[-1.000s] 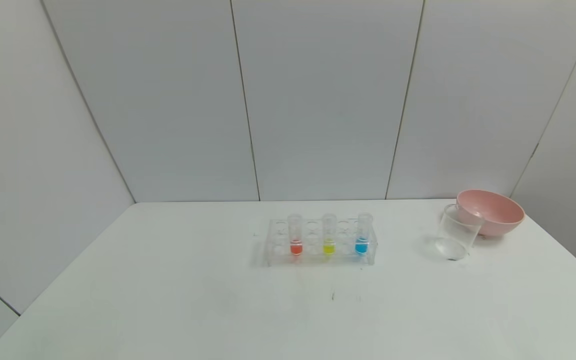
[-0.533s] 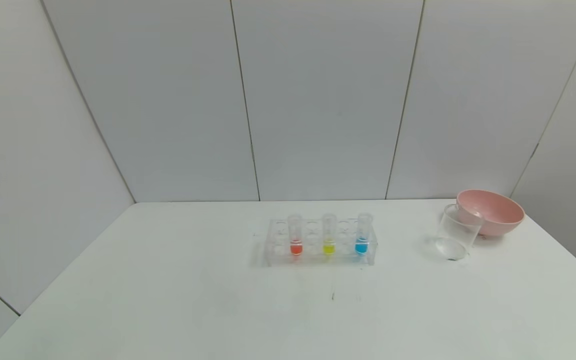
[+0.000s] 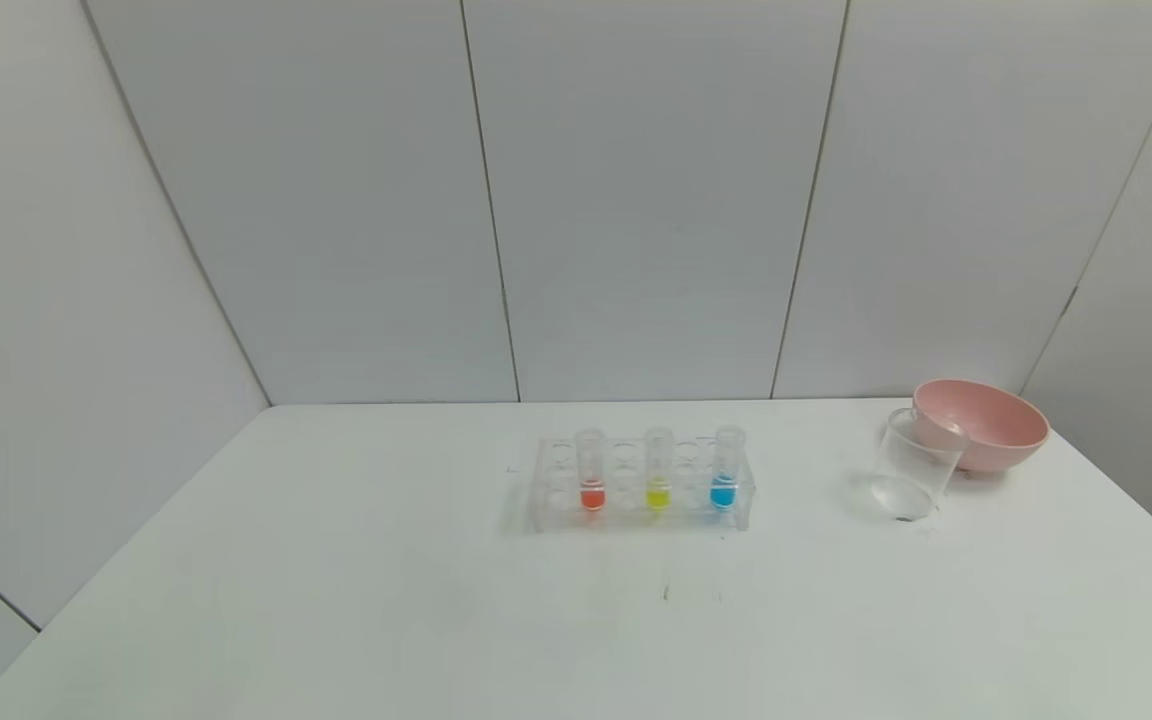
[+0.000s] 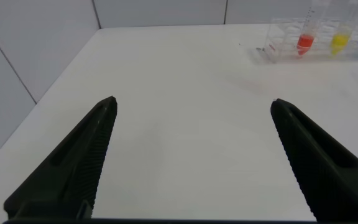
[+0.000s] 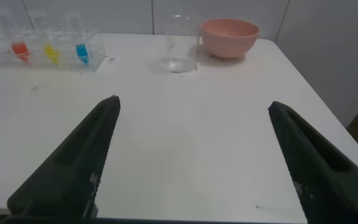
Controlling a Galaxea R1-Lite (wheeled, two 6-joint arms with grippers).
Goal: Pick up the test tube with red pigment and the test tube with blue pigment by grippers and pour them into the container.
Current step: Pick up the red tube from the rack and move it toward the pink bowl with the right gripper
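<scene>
From our head camera neither arm appears; only the wrist views reveal our left gripper [image 4: 191,106] and right gripper [image 5: 192,106], jaws released wide over the bare white desk [image 3: 386,620]. The clear rack [image 3: 640,515] stands mid-desk holding the red-pigment tube [image 3: 591,472], a yellow tube [image 3: 658,470] and the blue-pigment tube [image 3: 726,470] (all upright). At 3 o'clock from the rack stands the container [image 3: 914,468], touching a pink bowl [image 3: 986,425].
</scene>
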